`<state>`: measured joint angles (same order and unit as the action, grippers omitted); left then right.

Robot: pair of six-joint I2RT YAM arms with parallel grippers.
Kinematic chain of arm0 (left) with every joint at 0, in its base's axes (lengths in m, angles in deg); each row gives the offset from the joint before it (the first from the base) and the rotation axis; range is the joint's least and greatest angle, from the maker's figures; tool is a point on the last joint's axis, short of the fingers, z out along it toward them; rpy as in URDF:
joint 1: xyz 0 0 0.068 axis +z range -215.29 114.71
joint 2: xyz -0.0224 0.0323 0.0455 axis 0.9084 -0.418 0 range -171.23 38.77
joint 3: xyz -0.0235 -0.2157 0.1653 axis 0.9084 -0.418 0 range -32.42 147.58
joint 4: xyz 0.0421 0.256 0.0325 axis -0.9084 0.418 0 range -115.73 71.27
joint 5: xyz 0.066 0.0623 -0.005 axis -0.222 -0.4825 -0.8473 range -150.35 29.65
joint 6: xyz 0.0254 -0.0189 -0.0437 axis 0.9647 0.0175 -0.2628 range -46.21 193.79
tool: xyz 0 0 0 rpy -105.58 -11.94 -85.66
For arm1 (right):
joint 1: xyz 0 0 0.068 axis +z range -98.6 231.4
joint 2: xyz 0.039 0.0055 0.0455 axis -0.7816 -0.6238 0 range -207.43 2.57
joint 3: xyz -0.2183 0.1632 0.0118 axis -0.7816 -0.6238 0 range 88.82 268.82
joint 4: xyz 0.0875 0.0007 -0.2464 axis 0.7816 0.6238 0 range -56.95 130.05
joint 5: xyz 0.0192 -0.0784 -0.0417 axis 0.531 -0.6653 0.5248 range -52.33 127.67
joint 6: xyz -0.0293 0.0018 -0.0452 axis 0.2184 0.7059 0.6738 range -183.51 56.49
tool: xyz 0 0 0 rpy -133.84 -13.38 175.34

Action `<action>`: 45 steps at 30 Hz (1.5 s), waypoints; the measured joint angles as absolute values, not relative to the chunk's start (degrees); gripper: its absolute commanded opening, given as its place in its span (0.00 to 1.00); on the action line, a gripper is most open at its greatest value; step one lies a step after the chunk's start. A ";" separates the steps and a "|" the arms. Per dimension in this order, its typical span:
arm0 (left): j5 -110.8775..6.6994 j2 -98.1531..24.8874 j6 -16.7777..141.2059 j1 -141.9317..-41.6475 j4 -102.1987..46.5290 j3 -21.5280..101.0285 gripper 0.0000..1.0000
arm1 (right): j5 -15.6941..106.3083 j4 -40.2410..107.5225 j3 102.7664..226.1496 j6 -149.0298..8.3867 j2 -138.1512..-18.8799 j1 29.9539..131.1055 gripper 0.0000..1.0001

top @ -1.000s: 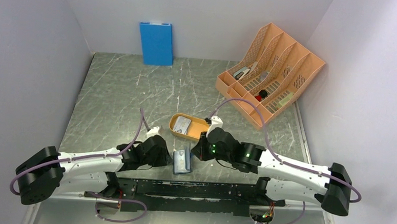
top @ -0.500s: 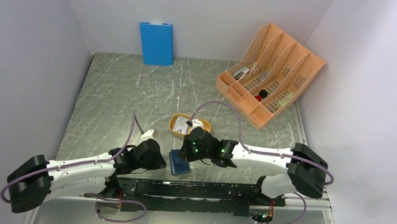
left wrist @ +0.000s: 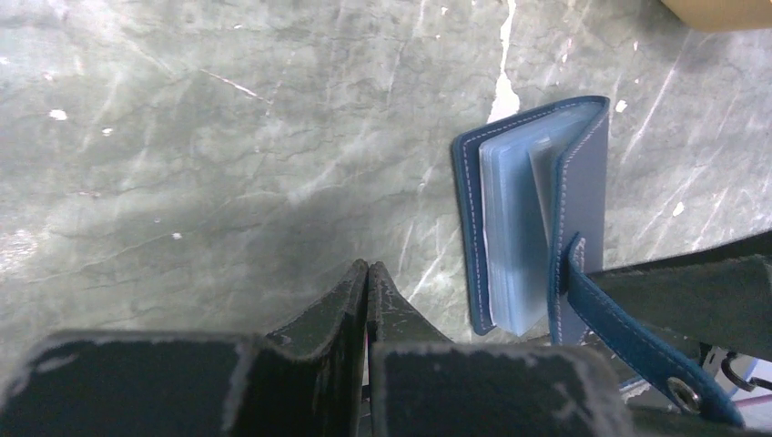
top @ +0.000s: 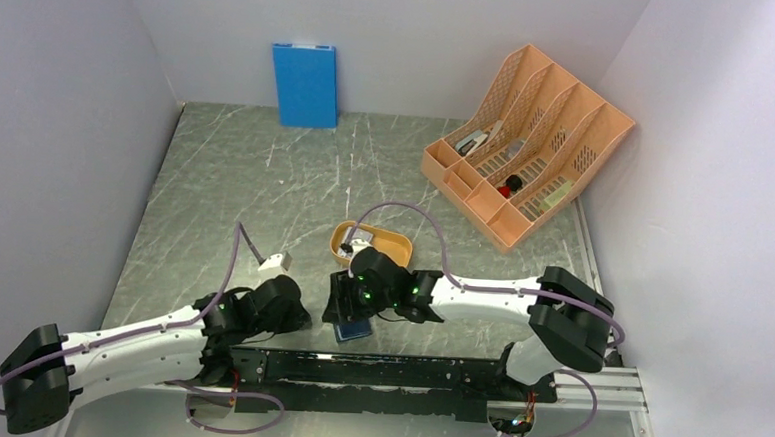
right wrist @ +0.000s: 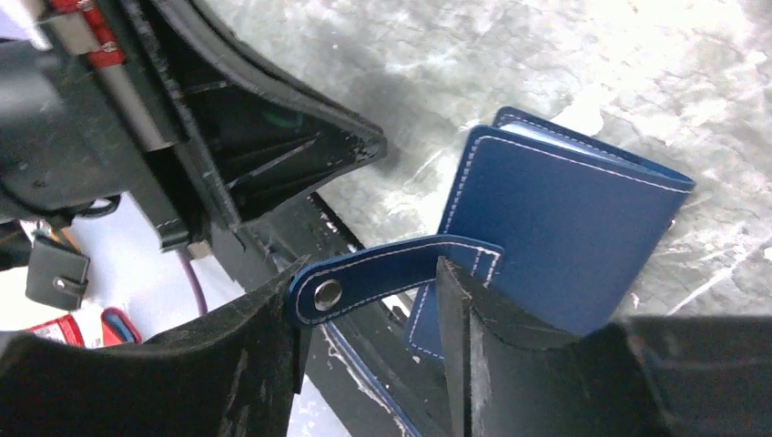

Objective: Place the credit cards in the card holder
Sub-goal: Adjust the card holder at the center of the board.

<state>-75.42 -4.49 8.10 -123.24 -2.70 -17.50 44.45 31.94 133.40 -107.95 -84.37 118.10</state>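
Now the wallet [left wrist: 537,209] lies half open at the table's [top: 266,172] near edge.
Left claw [left wrist: 367,284] is pinched together, empty; right claw [right wrist: 371,291] gapes, the snap tab [right wrist: 391,269] seemingly loose between its jaws.

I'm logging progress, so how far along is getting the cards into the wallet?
Done: the wallet lies ajar on the table, its clear pockets showing; I can't make out a card in them. In hand: the right gripper, open, straddles the snap tab; the left gripper is shut on nothing. Left: folding the wallet shut and fastening the tab; the orange tray is partly hidden behind the right arm.
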 measured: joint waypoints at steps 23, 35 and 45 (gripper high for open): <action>-79.46 1.41 8.08 -123.24 4.22 -14.27 0.17 | 31.71 48.49 128.81 -104.63 -67.28 117.73 0.48; -79.90 7.40 8.30 -123.24 7.17 -13.04 0.40 | 31.86 44.47 130.54 -104.39 -78.91 118.36 0.43; -78.04 3.88 10.09 -123.24 3.85 -12.45 0.49 | 28.65 45.86 134.82 -104.52 -86.51 120.94 0.45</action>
